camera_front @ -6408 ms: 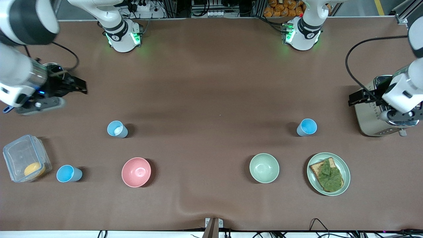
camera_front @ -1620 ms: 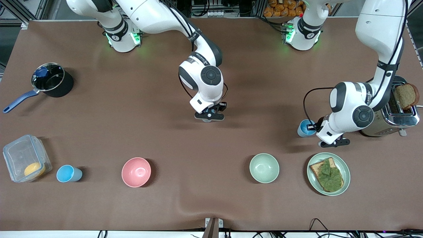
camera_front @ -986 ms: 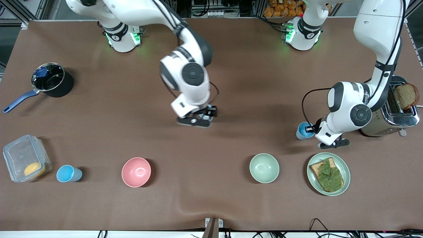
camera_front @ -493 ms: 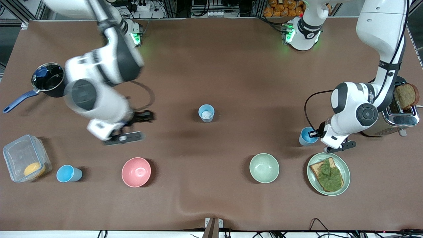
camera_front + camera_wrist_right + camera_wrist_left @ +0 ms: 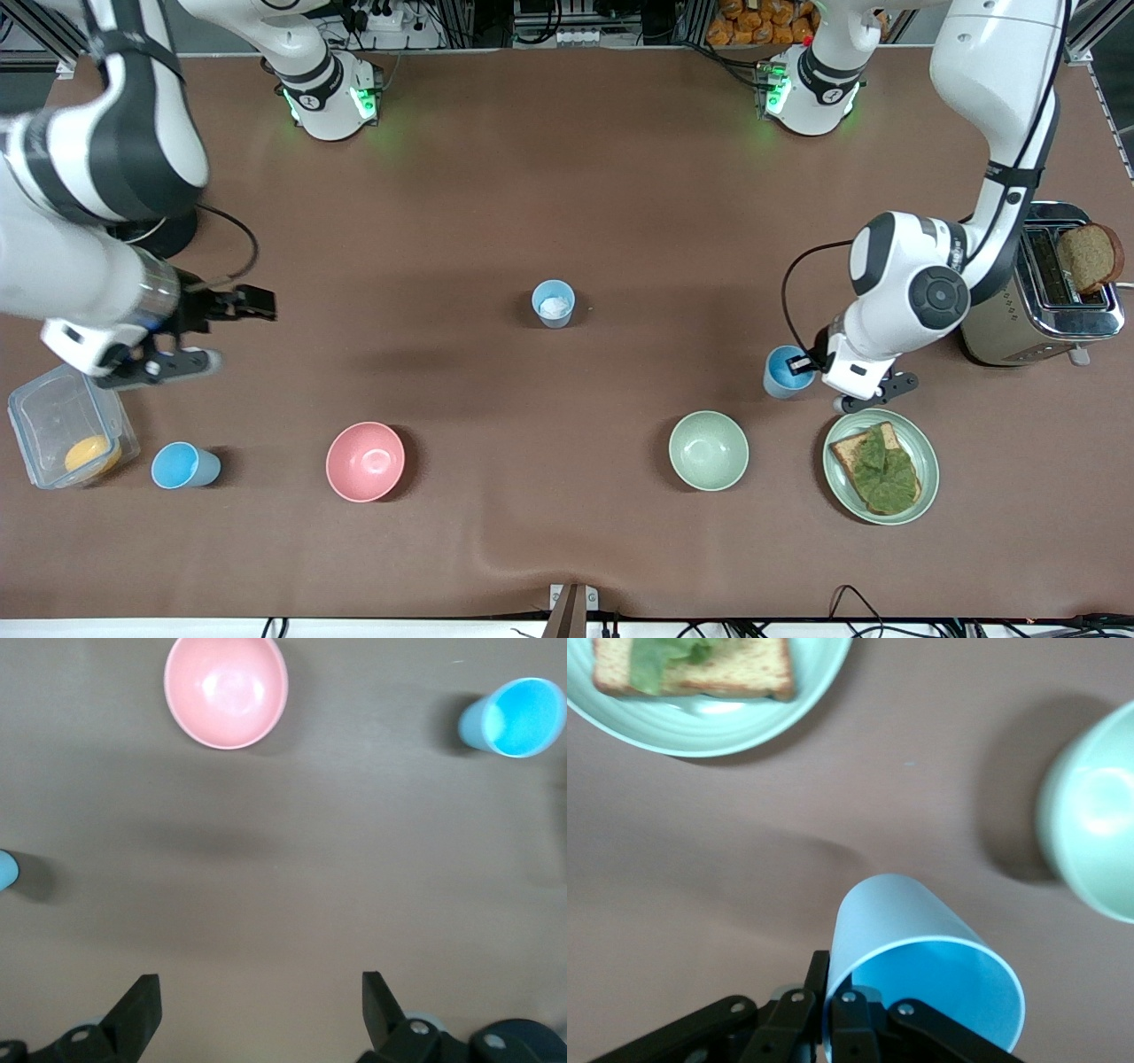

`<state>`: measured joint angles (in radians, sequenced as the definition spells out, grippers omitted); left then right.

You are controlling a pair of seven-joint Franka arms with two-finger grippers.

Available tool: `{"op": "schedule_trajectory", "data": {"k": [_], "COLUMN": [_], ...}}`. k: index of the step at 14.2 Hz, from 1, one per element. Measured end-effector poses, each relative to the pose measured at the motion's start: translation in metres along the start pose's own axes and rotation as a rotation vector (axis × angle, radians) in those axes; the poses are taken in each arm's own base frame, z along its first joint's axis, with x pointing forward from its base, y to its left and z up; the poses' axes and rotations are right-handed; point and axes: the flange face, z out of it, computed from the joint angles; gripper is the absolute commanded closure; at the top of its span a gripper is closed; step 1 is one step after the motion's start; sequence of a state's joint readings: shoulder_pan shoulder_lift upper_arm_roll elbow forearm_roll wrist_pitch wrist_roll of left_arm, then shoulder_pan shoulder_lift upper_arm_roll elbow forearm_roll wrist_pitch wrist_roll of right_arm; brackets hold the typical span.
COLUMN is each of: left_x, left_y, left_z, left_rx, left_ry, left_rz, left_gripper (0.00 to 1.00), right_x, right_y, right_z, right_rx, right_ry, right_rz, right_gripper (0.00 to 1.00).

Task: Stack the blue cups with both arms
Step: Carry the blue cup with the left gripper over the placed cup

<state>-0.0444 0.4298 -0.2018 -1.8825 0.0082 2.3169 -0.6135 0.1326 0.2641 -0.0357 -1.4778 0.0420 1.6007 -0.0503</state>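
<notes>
The pale grey-blue cup (image 5: 554, 304) stands upright alone in the middle of the table, and its edge shows in the right wrist view (image 5: 4, 870). My left gripper (image 5: 811, 363) is shut on the rim of a sky-blue cup (image 5: 787, 370), pinching its wall (image 5: 921, 948) between the fingers (image 5: 833, 992). The cup is tilted, low over the table beside the green bowl (image 5: 708, 450). My right gripper (image 5: 241, 306) is open and empty, up in the air toward the right arm's end of the table (image 5: 257, 1005). A second sky-blue cup (image 5: 182, 465) stands beside the clear container.
A pink bowl (image 5: 365, 461), a green plate with toast and lettuce (image 5: 881, 465), a toaster with bread (image 5: 1041, 297), and a clear container with an orange thing (image 5: 66, 434) are on the brown table. The right arm hides the pot.
My right arm has swung farther toward its own end of the table, away from the pale cup. My left gripper has carried the sky-blue cup toward the green bowl.
</notes>
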Motion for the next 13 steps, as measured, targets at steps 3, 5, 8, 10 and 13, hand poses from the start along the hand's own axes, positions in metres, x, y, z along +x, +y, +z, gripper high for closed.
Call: {"op": "schedule_trajectory", "data": {"k": [3,5,8,10,13], "left_x": [-0.036,-0.076,-0.140,-0.167,-0.206], "left_y": [0.049,0.092,0.143,0.161,0.198], "left_z": [-0.030,-0.043,-0.054,-0.058,-0.068], "left_rx": [-0.049,-0.080,-0.074,-0.069,-0.095], "left_ry": [0.012,-0.002,-0.021,-0.019,-0.017], "left_rz": [-0.047,-0.062,-0.031,-0.006,0.009], "left_gripper": [1.00,1.00,1.00,1.00,1.00], "right_x": [-0.042,-0.070,-0.089,-0.086,-0.086], "right_y": [0.026,0.041,0.045,0.047,0.047], "right_z": [-0.042,-0.066,-0.069,-0.060,-0.056], "right_rx": [0.002,0.004,0.001,-0.014,-0.018], "right_ry": [0.068,0.109,0.119,0.110,0.101], "right_rz": [0.044,0.071,0.077,0.078,0.077], "right_gripper": [0.00,0.00,0.00,0.00,0.00]}}
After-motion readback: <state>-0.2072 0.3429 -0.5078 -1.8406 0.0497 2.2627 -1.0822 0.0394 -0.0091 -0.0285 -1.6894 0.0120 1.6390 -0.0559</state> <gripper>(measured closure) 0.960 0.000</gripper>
